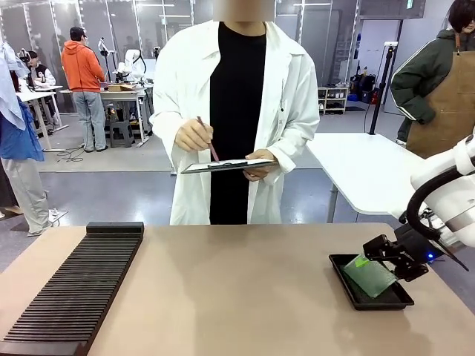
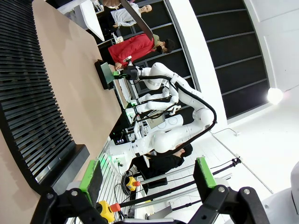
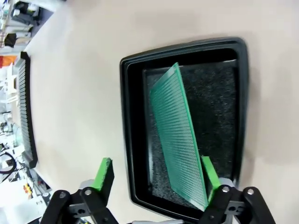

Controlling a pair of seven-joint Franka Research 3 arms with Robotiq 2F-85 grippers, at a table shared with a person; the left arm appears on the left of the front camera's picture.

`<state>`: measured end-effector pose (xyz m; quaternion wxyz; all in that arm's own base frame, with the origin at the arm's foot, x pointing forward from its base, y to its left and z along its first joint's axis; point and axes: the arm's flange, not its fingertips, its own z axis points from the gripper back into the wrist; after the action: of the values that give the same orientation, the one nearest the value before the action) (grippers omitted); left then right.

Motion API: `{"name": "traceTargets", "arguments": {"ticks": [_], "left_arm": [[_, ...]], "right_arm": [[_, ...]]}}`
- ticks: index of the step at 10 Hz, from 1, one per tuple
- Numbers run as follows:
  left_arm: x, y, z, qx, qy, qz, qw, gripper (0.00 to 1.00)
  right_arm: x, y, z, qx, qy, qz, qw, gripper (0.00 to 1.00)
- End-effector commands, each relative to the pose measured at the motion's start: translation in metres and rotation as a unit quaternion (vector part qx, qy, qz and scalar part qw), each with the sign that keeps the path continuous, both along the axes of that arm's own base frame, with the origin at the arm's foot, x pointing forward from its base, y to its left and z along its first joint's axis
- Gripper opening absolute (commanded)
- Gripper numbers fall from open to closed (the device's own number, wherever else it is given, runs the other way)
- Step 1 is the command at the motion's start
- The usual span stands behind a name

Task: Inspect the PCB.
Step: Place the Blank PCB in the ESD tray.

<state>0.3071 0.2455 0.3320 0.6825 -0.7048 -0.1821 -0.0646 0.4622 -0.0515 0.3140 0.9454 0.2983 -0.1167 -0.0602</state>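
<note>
The green PCB [image 3: 177, 135] stands tilted on edge inside the black tray [image 3: 126, 116], its lower end leaning against one green pad [image 3: 209, 175] of my right gripper [image 3: 156, 164]. That gripper is open, its fingers wide apart on either side of the board. From the front, the PCB [image 1: 369, 274] lies in the tray [image 1: 371, 300] at the table's right, with the right gripper [image 1: 375, 256] just above it. My left gripper [image 2: 147, 168] is open with nothing between its fingers, off the table's left end.
A long black slotted rack [image 1: 82, 289] lies along the table's left side. A person in a white coat stands at the far edge, holding a clipboard [image 1: 226, 166] and a pen. The middle of the tan table [image 1: 237, 289] is bare.
</note>
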Motion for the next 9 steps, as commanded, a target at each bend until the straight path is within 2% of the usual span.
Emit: {"name": "traceTargets", "arguments": {"ticks": [1, 7, 9], "left_arm": [[0.001, 0.0, 0.006, 0.012, 0.009, 0.003, 1.0, 1.0], [0.001, 0.0, 0.006, 0.012, 0.009, 0.003, 1.0, 1.0], [0.001, 0.0, 0.006, 0.012, 0.009, 0.003, 1.0, 1.0]], "right_arm": [[-0.01, 0.007, 0.007, -0.037, 0.008, -0.027, 0.999, 1.0], [-0.026, 0.004, 0.023, -0.092, -0.003, -0.07, 0.993, 1.0], [-0.029, 0.003, 0.03, -0.084, -0.01, -0.075, 0.994, 1.0]]}}
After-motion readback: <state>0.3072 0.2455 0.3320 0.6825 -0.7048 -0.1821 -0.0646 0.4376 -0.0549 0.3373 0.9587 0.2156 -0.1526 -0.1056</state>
